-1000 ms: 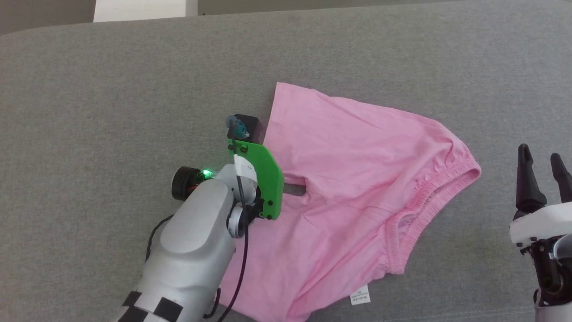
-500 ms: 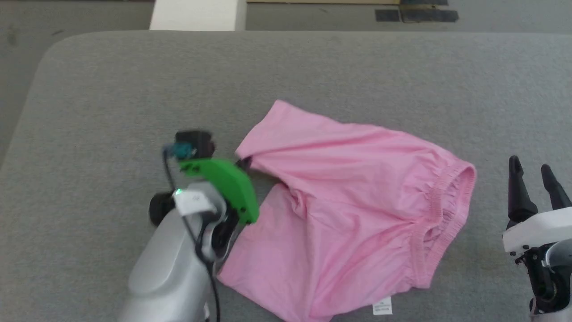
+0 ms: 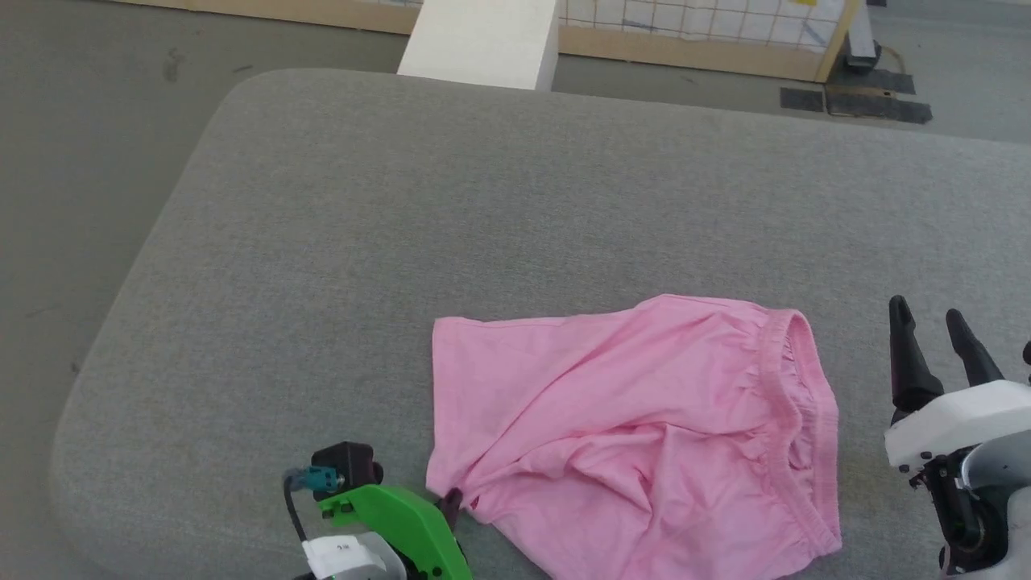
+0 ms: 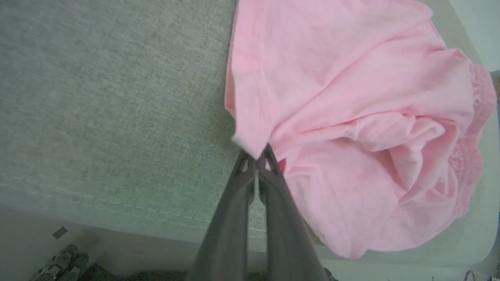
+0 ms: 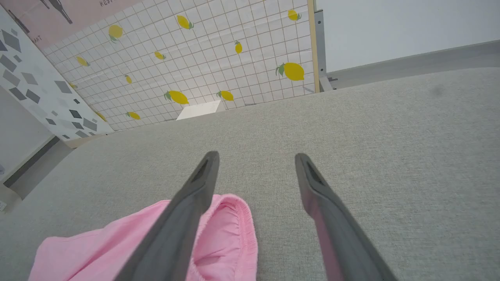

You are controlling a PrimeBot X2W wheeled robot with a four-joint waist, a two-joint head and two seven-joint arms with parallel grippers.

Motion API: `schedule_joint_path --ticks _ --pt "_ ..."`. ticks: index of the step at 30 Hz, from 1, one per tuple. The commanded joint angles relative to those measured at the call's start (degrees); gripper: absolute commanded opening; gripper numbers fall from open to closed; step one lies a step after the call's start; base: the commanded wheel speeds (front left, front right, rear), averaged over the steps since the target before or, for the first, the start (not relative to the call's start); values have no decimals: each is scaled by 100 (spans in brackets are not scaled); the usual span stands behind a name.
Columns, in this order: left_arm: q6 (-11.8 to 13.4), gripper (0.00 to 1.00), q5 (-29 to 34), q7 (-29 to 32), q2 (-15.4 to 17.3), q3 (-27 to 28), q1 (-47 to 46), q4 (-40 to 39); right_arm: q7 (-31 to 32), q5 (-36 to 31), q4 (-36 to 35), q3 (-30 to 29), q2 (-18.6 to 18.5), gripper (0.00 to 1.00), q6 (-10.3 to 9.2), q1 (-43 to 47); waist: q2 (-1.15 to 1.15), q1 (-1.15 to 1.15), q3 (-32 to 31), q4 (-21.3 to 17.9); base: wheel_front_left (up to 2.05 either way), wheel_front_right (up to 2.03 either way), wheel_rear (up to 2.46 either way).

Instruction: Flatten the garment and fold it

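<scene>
Grey table (image 3: 322,242), left end effector (image 4: 258,154) pinching garment (image 4: 351,97) hem, lemon-print wall (image 5: 195,58) behind

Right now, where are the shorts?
Head view: the shorts lie lower right on the grey pad, left gripper pinching a corner, open right gripper beside the waistband.

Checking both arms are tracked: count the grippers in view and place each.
2. The left gripper is shut on a leg-hem corner of the shorts; the right gripper is open, to the right of the waistband.
</scene>
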Motion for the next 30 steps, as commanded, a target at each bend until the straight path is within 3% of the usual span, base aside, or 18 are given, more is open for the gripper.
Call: schedule_joint_path --ticks 1,5,9,11,15,18,21,26,30 --pt "58 100 -43 -22 10 51 39 -86 24 10 15 22 -1 100 -8 48 0 0 -44 55 0 0 0" --pt "181 100 41 -175 196 295 -38 -467 22 31 30 42 -1 100 -8 55 0 0 -48 26 0 0 0" --pt "184 100 477 -281 682 415 -462 -939 22 41 32 35 -1 100 -8 62 0 0 -23 -23 0 0 0" --pt "66 100 815 -237 992 307 -827 -996 33 48 19 30 -1 100 -8 55 0 0 15 -55 0 0 0" --pt "-426 100 1293 196 1418 -180 -1687 -550 73 61 -29 58 -1 100 -8 6 0 0 159 -169 0 0 0" --pt "-854 100 1341 548 1442 -513 -2257 -20 92 59 -71 25 -1 100 -8 -38 0 0 305 -257 0 0 0" --pt "-1103 100 1320 789 1347 -701 -2694 502 113 42 -112 10 -1 100 -8 -73 0 0 456 -333 0 0 0" --pt "-1242 100 1270 1048 1124 -842 -3224 1379 137 27 -185 -11 -1 100 -8 -132 0 0 676 -456 0 0 0" --pt "-1194 100 1213 1168 1009 -842 -3409 1927 151 12 -236 -11 -1 100 -8 -183 0 0 787 -532 0 0 0"
